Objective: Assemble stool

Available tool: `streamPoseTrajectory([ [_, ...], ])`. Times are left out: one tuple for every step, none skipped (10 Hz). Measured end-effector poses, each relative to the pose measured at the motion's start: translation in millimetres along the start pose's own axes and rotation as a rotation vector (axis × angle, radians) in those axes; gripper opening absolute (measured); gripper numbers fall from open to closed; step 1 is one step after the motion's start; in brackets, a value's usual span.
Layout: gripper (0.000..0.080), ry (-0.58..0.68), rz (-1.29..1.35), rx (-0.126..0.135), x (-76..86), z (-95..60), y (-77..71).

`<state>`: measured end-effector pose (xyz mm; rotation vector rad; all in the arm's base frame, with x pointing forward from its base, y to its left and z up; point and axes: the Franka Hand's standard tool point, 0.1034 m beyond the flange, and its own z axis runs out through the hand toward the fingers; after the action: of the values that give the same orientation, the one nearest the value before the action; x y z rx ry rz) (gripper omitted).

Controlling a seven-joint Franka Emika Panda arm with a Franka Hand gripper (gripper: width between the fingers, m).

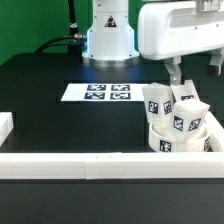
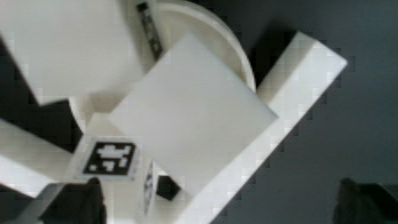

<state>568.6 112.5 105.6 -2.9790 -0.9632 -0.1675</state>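
The white round stool seat [image 1: 180, 141] lies at the exterior view's right, by the front rail. Three short white legs with black-and-white tags stand bunched on it, among them one [image 1: 159, 101] and another [image 1: 188, 111]. My gripper [image 1: 192, 72] hangs just above the legs, open and empty. In the wrist view my gripper [image 2: 217, 205] has its dark fingertips [image 2: 71, 200] wide apart. A tagged leg [image 2: 196, 115] stands by the left one. A second leg [image 2: 80, 50] and a third [image 2: 306, 72] lean beside it. The seat's curved rim [image 2: 210, 25] shows behind.
The marker board [image 1: 100, 92] lies mid-table before the robot base [image 1: 108, 35]. A long white rail [image 1: 90, 165] runs along the front, with a short piece [image 1: 5, 126] at the exterior view's left. The table top is black.
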Motion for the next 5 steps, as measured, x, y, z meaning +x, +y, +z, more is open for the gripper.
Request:
streamPoseTrajectory([
  [0.0649, -0.001, -0.012, 0.000, -1.6, 0.3, 2.3],
  [0.0649, -0.004, -0.081, -0.006, -2.6, 0.3, 4.3],
  [0.0649, -0.007, -0.127, -0.009, -3.2, 0.3, 5.4],
  [0.0649, -0.011, -0.197, -0.013, -4.1, 0.6, 6.6],
  [0.0649, -0.021, -0.273, -0.019, -5.4, 2.6, 5.3],
])
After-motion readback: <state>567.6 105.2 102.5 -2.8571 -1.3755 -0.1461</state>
